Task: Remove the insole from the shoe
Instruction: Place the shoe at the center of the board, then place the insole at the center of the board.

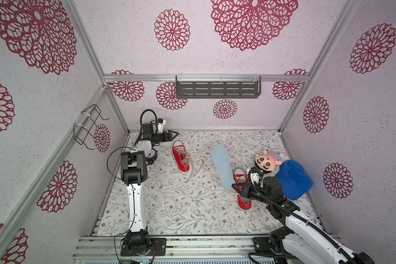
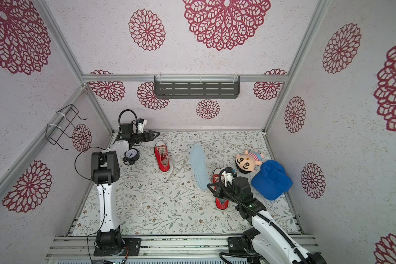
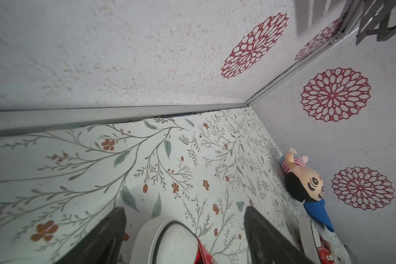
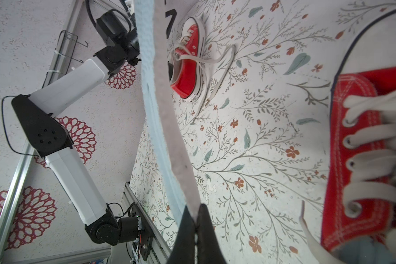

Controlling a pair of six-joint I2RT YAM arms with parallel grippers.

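Right gripper (image 4: 196, 212) pinches the pale insole (image 4: 160, 114) by its edge, so it may slip; left gripper (image 3: 184, 214) gapes empty.

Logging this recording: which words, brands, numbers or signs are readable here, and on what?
Nothing reads clearly.
Small black alarm clock: dial numerals too small to read.
Red canvas sneaker nearer the left arm: heel-tab print blurred, unreadable.
Light blue foam insole: no print visible.
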